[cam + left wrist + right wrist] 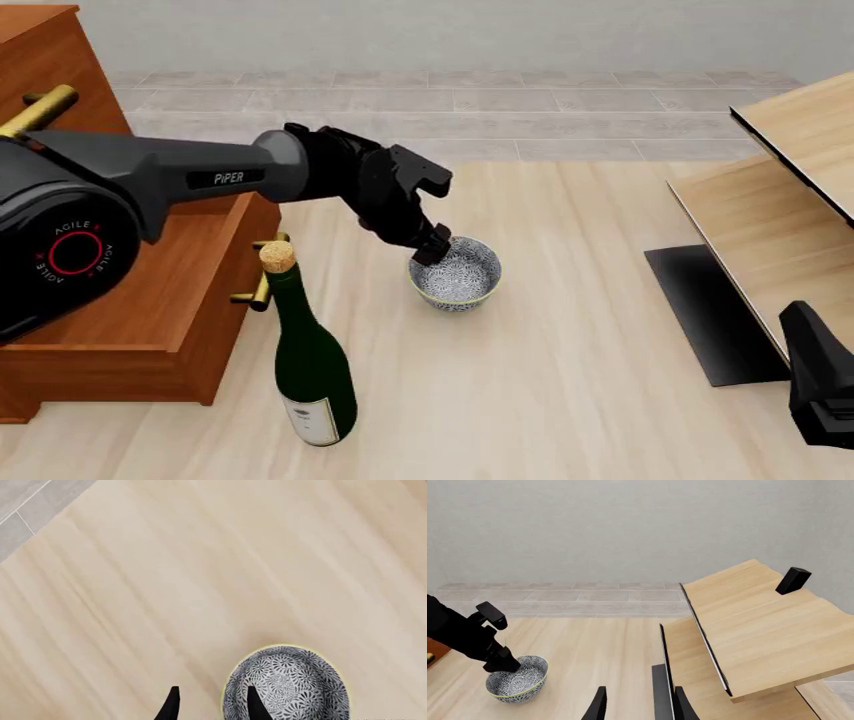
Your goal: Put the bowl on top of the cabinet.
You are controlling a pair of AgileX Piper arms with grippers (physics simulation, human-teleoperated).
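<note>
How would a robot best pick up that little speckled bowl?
Probably by its rim, coming from above. The bowl sits upright and open, so one finger can go inside and one outside the thin wall. The left gripper is placed just so at the rim nearest the cabinet.

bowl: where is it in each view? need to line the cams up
Left wrist: bowl at the bottom edge, right of centre; one finger of the left pincer inside its rim, the other outside.
Front: bowl mid-frame, at the left pincer, right of the bottle and cabinet.
Right wrist: bowl lower left, under the left arm.
Shared landmark: the left pincer at the bowl's rim.
</note>
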